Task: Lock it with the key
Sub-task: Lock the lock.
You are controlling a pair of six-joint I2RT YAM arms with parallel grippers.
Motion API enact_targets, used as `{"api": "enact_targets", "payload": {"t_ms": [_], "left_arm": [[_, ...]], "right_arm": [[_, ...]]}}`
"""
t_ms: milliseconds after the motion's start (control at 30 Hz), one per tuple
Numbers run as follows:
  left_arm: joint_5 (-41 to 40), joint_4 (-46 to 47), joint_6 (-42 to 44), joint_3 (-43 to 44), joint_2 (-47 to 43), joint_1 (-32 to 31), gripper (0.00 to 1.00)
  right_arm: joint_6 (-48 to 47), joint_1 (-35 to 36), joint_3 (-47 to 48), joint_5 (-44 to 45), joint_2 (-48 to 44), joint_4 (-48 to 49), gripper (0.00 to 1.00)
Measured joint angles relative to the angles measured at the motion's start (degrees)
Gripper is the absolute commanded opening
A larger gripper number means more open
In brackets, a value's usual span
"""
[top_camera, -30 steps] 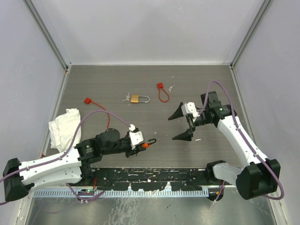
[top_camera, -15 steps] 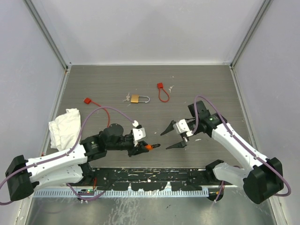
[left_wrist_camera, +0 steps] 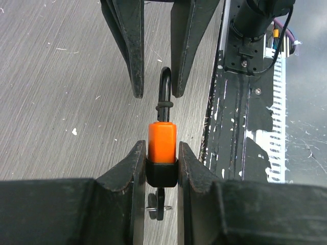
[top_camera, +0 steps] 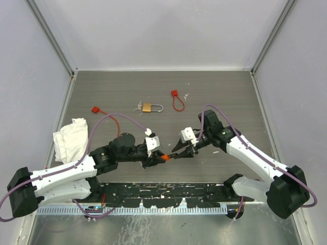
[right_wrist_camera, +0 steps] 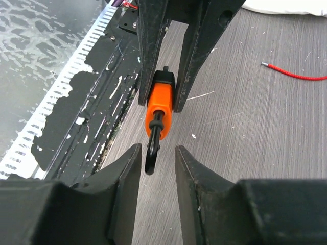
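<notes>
Two robot arms, left arm and right arm; two padlocks, one orange padlock and one brass padlock; two red cable locks; one white cloth; two tiny silvery key bunches, their keys too small to count.

The small padlock sits between left pincer and right pincer, the key in its base.
</notes>
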Motion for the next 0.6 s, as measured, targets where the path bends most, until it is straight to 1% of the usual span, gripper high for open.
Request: {"api": "enact_targets", "payload": {"t_ms": [67,133,167,200,267,333,400,433,467,500,533,600], "left_arm": [[0.00,0.28,0.00,0.00,0.09,0.00,0.00],[-0.02,0.39,0.00,0.00,0.09,0.00,0.00],[-0.02,0.46,0.00,0.00,0.09,0.00,0.00],[-0.02,0.48,-0.02,0.00,0.09,0.00,0.00],[-0.20,0.50,0.00,0.00,0.09,0.04,0.00],[-0.28,0.50,-0.02,0.00,0.09,0.04,0.00],[-0.31,0.50,-0.09,0.00,0.09,0.04,0.06],[-0.63,0.52,-0.22,0.00,0.04,0.04,0.13],[-0.94,0.59,-0.46,-0.04,-0.07,0.04,0.23],[-1.42,0.90,-0.81,-0.31,-0.39,0.04,0.35],[-2.01,1.70,-1.05,-0.92,-1.09,0.02,0.49],[-3.37,4.74,-1.90,-3.21,-3.65,0.00,0.72]], "right_arm": [[1.49,0.22,-0.02,0.26,0.09,0.94,0.32],[2.34,0.39,-0.02,0.50,0.15,1.57,0.26],[2.75,0.46,-0.02,0.52,0.24,1.81,0.20],[3.13,0.48,-0.02,0.52,0.35,1.90,0.11],[3.58,0.50,-0.02,0.50,0.37,1.95,0.01],[4.02,0.50,-0.02,0.50,0.37,2.08,0.01],[4.35,0.50,-0.02,0.48,0.37,2.03,0.01],[4.46,0.50,0.00,0.48,0.37,2.03,0.01],[4.81,0.48,0.04,0.46,0.37,2.03,0.01],[5.22,0.44,0.17,0.44,0.37,1.99,0.01],[5.75,0.39,0.39,0.31,0.37,1.99,0.01],[7.10,-0.07,1.05,-0.09,0.37,1.92,0.01]]}}
